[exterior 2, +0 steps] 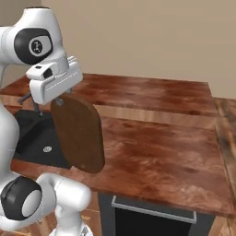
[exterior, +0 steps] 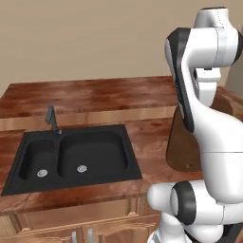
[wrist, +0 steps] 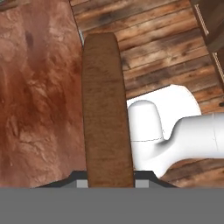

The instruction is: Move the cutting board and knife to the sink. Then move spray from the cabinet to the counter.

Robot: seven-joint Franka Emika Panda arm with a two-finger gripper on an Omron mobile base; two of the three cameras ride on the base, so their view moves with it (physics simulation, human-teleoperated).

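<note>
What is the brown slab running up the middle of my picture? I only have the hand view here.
Observer: It is the cutting board, seen edge-on. In the right base view its broad face shows, and it hangs lengthwise from the end effector, which is shut on its upper end.
Operator: Where is the sink from there?
Observer: The left base view shows the black double sink set in the counter, off to the left of the board.
Operator: Is anything in the basins?
Observer: Both basins look bare apart from their drains; a dark faucet stands at the back rim.
</note>
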